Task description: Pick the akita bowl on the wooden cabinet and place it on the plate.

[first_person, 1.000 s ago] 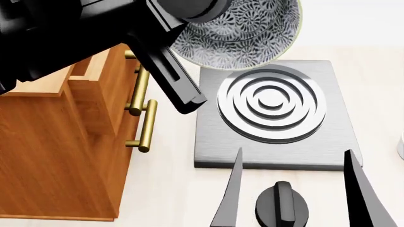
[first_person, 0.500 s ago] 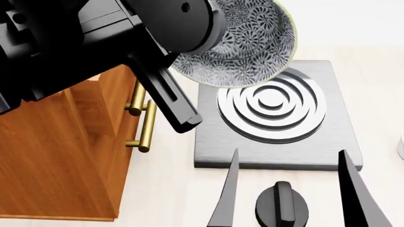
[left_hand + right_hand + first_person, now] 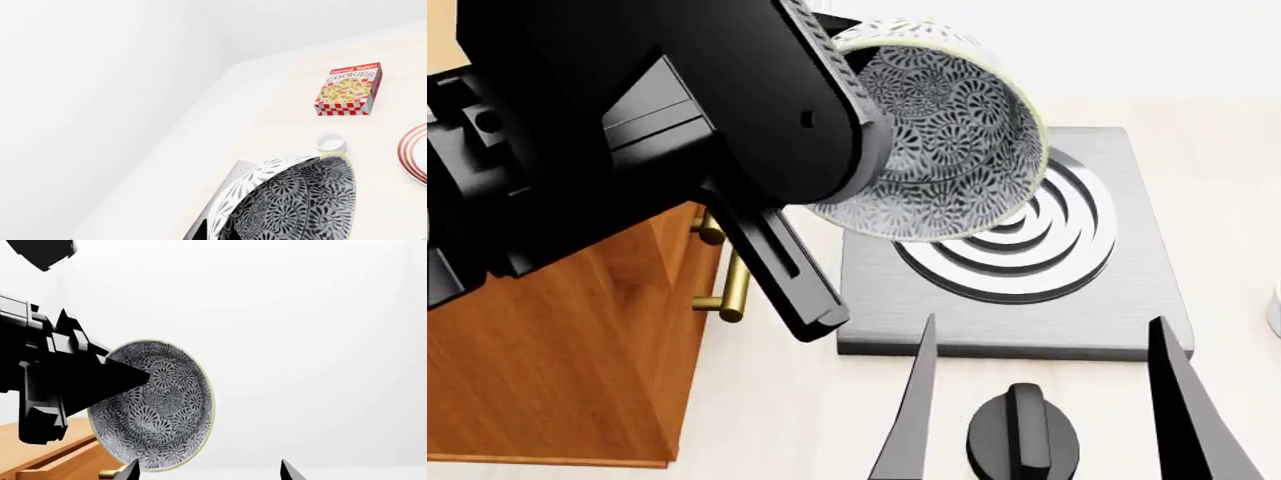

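Note:
The akita bowl (image 3: pixel 961 130), black and white with a dense flower pattern, hangs tipped on its side above the grey burner slab, to the right of the wooden cabinet (image 3: pixel 561 340). My left gripper (image 3: pixel 217 232) is shut on its rim, one finger on each side of the wall; in the head view my own black left arm (image 3: pixel 681 130) hides those jaws. The bowl (image 3: pixel 160 405) shows its inside to the right wrist camera. My right gripper (image 3: pixel 1045 321) stands open and empty near the front edge. The red-ringed plate (image 3: pixel 413 152) shows only in the left wrist view, beyond the bowl (image 3: pixel 300 200).
A grey slab (image 3: pixel 868 300) with a raised ring burner (image 3: pixel 1054 260) lies right of the cabinet, with a black knob (image 3: pixel 1024 430) in front of it. A cookies box (image 3: pixel 348 89) and a small white cup (image 3: pixel 331 141) stand on the pale counter near the plate.
My left arm has swung lower and further into the head view, carrying the bowl down over the burner and tipping it more on its side. The right gripper has hardly moved.

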Controlling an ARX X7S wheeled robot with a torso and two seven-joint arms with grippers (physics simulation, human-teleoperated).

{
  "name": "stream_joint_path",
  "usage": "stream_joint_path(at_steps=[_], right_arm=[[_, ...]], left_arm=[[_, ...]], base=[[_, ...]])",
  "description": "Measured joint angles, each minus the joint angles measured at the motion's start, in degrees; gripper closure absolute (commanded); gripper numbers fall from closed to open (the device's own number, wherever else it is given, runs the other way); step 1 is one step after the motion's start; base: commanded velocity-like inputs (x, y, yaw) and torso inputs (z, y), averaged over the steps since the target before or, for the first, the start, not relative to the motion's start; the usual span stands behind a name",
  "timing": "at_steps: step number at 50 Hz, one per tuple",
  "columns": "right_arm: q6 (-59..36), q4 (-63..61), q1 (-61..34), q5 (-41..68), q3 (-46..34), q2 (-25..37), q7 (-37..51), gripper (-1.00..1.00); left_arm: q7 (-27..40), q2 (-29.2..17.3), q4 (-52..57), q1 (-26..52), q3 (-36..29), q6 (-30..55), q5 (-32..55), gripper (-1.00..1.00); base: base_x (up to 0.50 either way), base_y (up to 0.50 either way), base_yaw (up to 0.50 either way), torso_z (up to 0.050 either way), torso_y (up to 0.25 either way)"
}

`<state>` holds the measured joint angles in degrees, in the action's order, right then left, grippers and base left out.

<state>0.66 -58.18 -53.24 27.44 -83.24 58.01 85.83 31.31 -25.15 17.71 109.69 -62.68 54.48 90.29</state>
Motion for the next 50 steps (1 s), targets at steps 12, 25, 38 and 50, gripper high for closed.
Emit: stream_joint_path(at_steps=[12, 25, 38, 50], right_arm=[[0.8, 0.9, 0.8, 0.2, 0.6, 0.2, -0.4, -1.0], [0.8, 1.8, 1.6, 0.7, 1.3, 0.0, -0.8, -1.0], [-0.2, 2.4, 2.0, 2.0, 2.3, -0.3, -0.4, -1.0], [-2.0, 2.0, 2.3, 3.1, 3.3, -0.8, 0.1, -1.0]], left_arm=[[1.4, -0.7, 2.4, -1.0, 0.4, -0.4, 1.8, 1.0], [2.9, -1.3, 4.8, -1.7, 1.0, -0.8, 3.6, 1.0], [4.3, -1.8, 7.0, -2.9, 1.3, -1.6, 4.9, 1.0], [5.0, -1.7, 8.5, -4.4, 1.4, -2.5, 5.2, 1.0]], base=[[0.0, 0.0, 0.0, 0.0, 0.001], [0.0, 0.0, 0.0, 0.0, 0.0], [0.0, 0.0, 0.0, 0.001, 0.001], [0.0, 0.0, 0.0, 0.0, 0.0]])
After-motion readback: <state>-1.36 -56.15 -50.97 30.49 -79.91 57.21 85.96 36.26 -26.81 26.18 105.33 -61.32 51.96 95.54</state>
